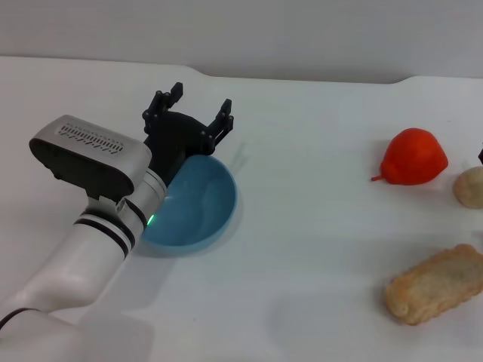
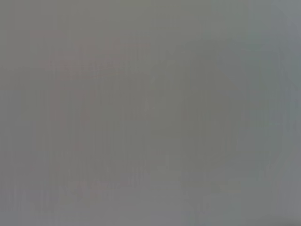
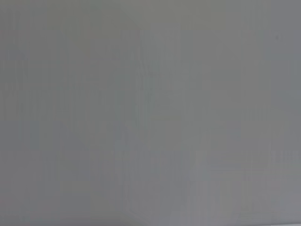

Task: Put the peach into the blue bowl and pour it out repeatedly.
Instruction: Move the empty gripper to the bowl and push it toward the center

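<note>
blue bowl (image 1: 192, 204) upright below left gripper (image 1: 198, 113), jaws spread above rim.

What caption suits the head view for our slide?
Left end effector, fingers spread, hangs over the far rim of the blue bowl; no peach in sight inside it.

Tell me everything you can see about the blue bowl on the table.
The blue bowl is round, light blue and smooth, apparently plastic, with a deep rounded inside. No fruit shows in the visible part. It sits upright on the white table. The left gripper, fingers spread, sits above its far rim and hides part of it; whether they touch cannot be told.
</note>
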You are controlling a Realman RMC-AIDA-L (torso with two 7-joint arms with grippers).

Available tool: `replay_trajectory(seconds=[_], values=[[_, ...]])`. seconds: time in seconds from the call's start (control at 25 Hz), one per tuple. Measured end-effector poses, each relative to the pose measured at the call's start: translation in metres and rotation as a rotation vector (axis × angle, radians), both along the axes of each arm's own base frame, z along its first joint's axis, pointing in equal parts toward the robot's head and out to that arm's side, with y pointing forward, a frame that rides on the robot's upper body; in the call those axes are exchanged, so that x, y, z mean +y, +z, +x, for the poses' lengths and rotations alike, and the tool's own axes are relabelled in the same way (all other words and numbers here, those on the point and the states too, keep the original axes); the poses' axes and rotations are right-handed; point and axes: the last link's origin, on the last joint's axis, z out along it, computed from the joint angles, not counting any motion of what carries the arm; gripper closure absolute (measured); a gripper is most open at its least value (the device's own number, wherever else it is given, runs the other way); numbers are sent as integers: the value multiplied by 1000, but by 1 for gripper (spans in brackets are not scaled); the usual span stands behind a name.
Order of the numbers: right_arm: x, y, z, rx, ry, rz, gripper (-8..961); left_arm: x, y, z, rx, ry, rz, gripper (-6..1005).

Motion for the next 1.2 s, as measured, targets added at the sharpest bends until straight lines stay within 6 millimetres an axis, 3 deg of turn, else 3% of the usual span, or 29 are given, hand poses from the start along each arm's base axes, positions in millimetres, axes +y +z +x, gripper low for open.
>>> replay_trajectory(seconds=[0.48, 0.64, 0.92, 1.2], values=[[3, 6, 2, -13, 0, 12, 246, 9, 1, 11, -16, -15, -4, 187], [3, 9, 5, -22, -6, 18, 246, 25, 7, 25, -67, 43, -58, 187], [3, 11, 8, -27, -19, 26, 245, 64, 43, 52, -17, 114, -191, 187], [5, 12, 7, -27, -15, 30, 247, 80, 89, 47, 176, 222, -342, 186]])
